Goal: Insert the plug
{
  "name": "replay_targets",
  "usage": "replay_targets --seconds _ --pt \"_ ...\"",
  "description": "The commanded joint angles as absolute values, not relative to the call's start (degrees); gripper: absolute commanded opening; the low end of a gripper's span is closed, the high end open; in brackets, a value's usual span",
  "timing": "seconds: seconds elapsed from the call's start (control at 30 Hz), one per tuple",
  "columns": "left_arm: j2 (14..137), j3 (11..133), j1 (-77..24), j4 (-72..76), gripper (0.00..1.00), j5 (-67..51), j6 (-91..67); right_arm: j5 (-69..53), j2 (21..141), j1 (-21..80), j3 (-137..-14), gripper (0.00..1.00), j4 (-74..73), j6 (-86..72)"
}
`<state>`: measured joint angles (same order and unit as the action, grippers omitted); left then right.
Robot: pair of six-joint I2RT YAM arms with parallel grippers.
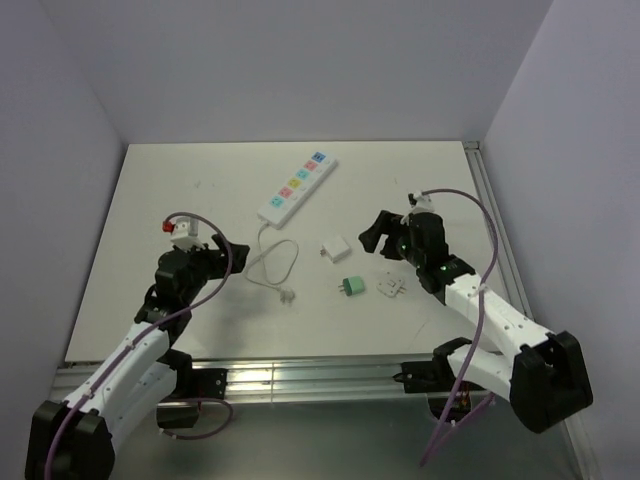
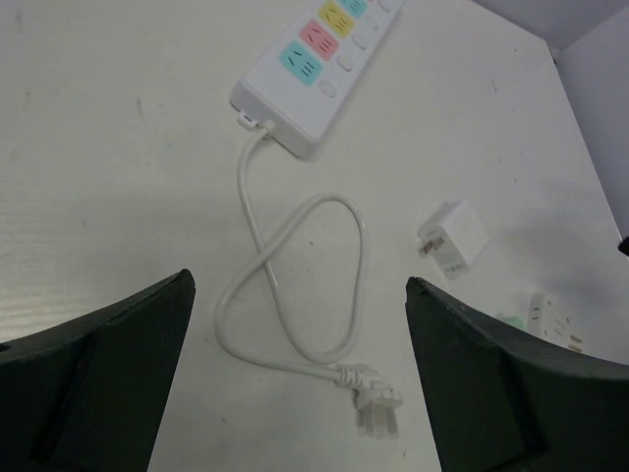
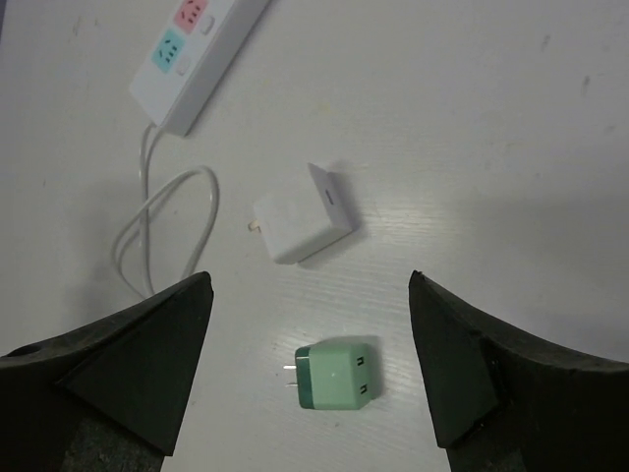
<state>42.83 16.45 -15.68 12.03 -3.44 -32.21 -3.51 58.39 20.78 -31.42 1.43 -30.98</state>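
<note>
The right pincer (image 3: 310,290) stands wide open and is the nearer one. The green plug (image 3: 334,376) lies on the desk (image 3: 511,147) between its fingers, 2 prongs pointing left. The power strip (image 3: 192,54) is farther, up-left.

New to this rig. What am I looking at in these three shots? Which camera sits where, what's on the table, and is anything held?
These are two small robot arms bolted at the near edge of a white table. The wide picture comes from a fixed camera above and behind them. The other two come from a camera on each wrist, so the dark wedges at the bottom are that arm's own fingers. On the table lie a power strip with coloured sockets, its looped cord ending in a plug, a white charger, a green adapter and a small white adapter. The left hand and right hand are both open and hold nothing.
</note>
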Motion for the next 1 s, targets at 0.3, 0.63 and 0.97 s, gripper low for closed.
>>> replay_targets --seconds 0.3,0.63,0.97 --pt "50.7 24.9 -25.0 14.9 0.99 -2.7 -32.3 -2.5 76.9 30.9 -43.1 1.00 -3.0 -20.1" --pt "48.9 24.2 -22.2 13.5 1.00 -4.9 -34.6 6.9 89.7 36.0 -54.3 0.99 -9.8 -12.1" --pt "49.2 22.5 -15.9 14.8 0.99 -10.1 -35.6 7.1 98.7 36.7 -59.8 0.97 -11.9 -6.9"
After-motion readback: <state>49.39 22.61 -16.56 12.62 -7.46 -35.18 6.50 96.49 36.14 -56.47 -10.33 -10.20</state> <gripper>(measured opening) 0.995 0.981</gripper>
